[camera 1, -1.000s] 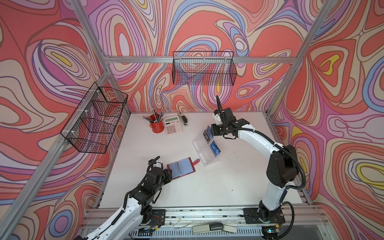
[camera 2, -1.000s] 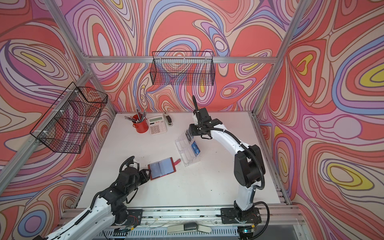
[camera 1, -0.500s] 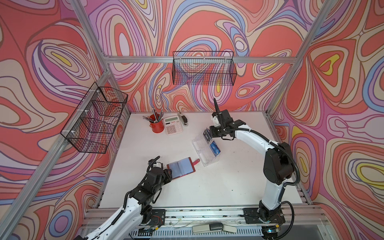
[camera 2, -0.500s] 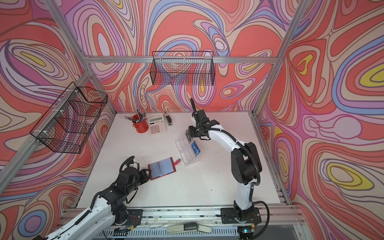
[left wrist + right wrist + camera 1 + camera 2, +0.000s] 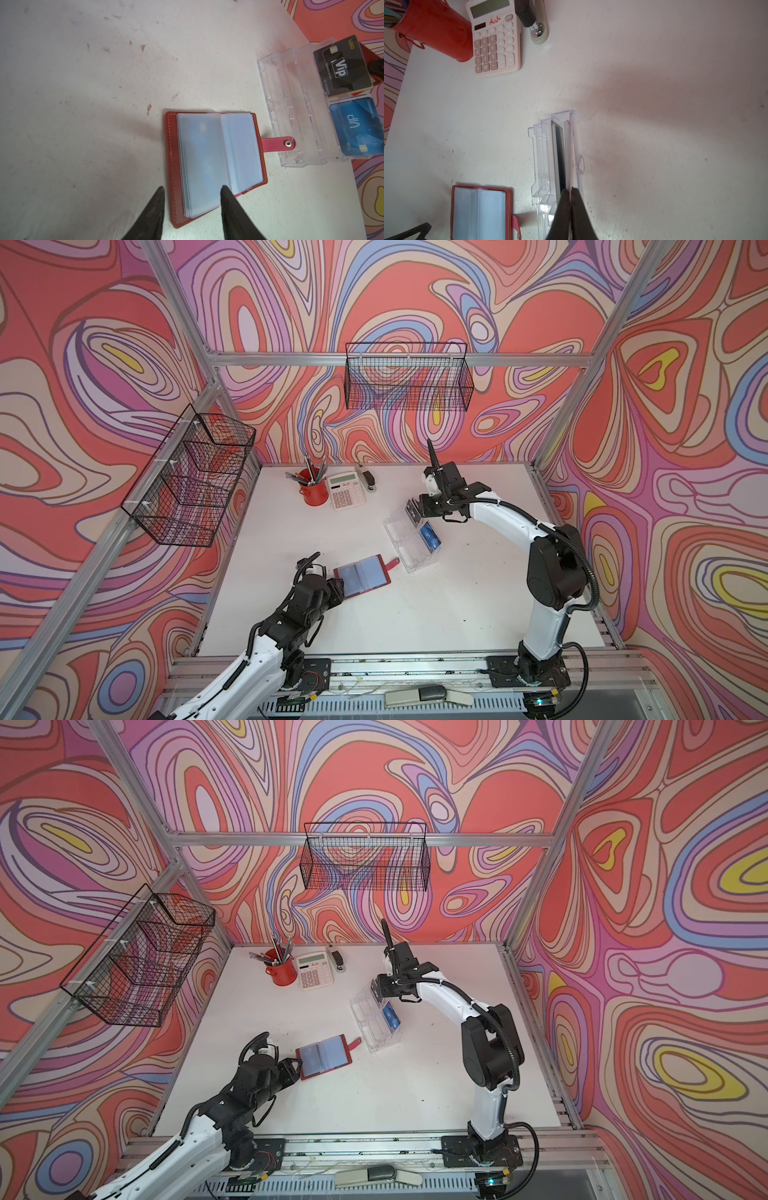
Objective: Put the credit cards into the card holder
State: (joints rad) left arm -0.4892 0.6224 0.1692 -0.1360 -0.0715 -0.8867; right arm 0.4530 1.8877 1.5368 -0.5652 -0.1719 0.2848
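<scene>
The red card holder (image 5: pixel 365 574) (image 5: pixel 328 1054) lies open on the table, its clear sleeves (image 5: pixel 207 155) facing up. My left gripper (image 5: pixel 192 187) (image 5: pixel 338 585) is open and straddles its near corner; one finger rests over a sleeve, the other beside the cover. The credit cards stand in a clear acrylic stand (image 5: pixel 291 104) as a black VIP stack (image 5: pixel 340 66) (image 5: pixel 412 512) and a blue stack (image 5: pixel 357 128) (image 5: pixel 429 536). My right gripper (image 5: pixel 571 188) (image 5: pixel 419 510) is shut on a thin pale card edge behind the black stack (image 5: pixel 560 155).
A red pen cup (image 5: pixel 312 491), a beige calculator (image 5: pixel 347 490) and a stapler (image 5: pixel 365 481) stand along the back edge. Wire baskets hang on the left wall (image 5: pixel 191 481) and the back wall (image 5: pixel 409 381). The holder's snap strap (image 5: pixel 278 144) nearly touches the stand.
My right wrist has moved down slightly over the stand, with its elbow following. The left arm and the card holder have not moved.
</scene>
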